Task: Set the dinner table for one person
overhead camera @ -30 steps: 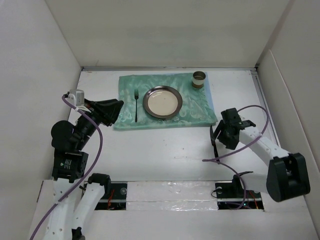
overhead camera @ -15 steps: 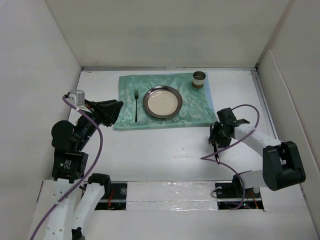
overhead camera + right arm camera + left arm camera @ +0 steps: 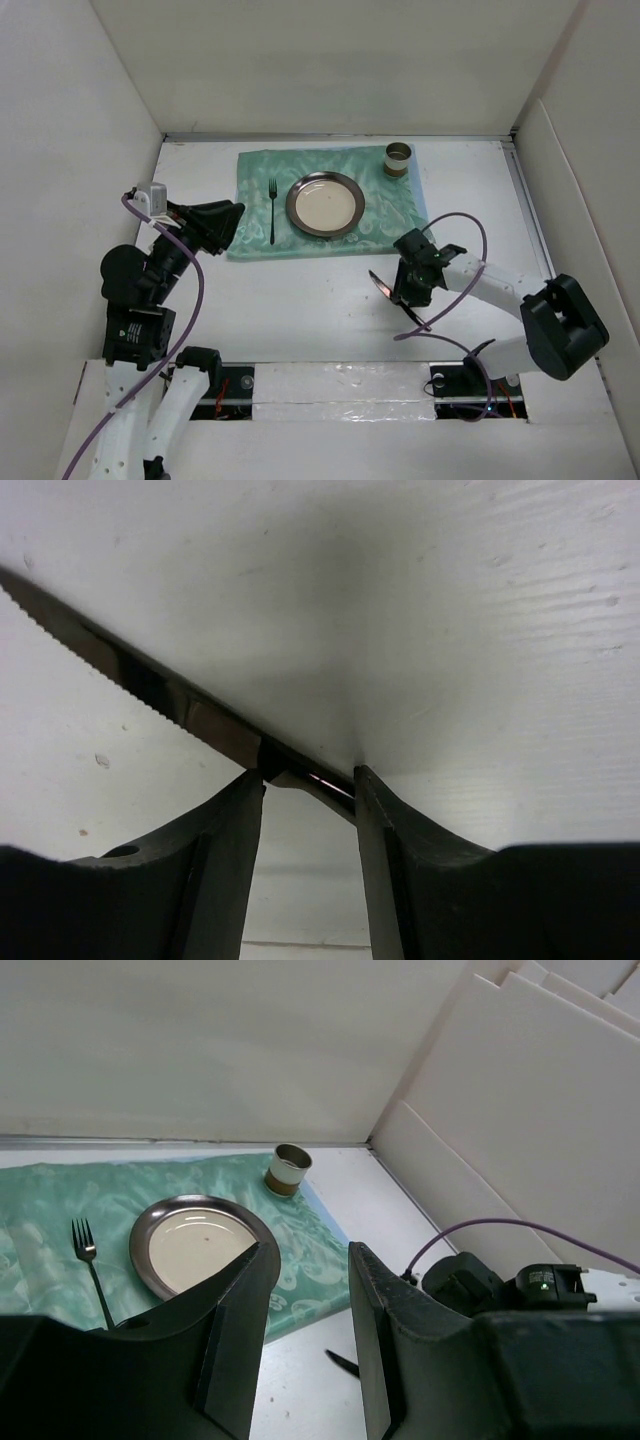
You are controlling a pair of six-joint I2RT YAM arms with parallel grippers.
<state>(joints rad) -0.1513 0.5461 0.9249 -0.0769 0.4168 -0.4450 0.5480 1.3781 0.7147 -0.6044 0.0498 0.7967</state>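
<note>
The white dinner table (image 3: 300, 300) carries a teal cloth (image 3: 390, 215) with a black fork (image 3: 272, 210), a metal plate (image 3: 324, 204) and a small cup (image 3: 398, 158). My right gripper (image 3: 402, 290) is partly open over a serrated knife (image 3: 383, 286) just above the table, in front of the cloth's near right corner. In the right wrist view the knife (image 3: 150, 685) crosses my fingertips (image 3: 308, 775), with its blade running up and left. My left gripper (image 3: 232, 218) is open and empty at the cloth's left edge, and in its own view (image 3: 308, 1260) it faces the plate (image 3: 200, 1250).
White walls enclose the table on the far, left and right sides. The left wrist view shows the fork (image 3: 92, 1270), the cup (image 3: 290, 1168), the knife tip (image 3: 340, 1362) and the right arm (image 3: 500, 1285) with its purple cable.
My right gripper has moved left with the knife, from beside the cloth's right corner to in front of its near edge. The left arm has not moved.
</note>
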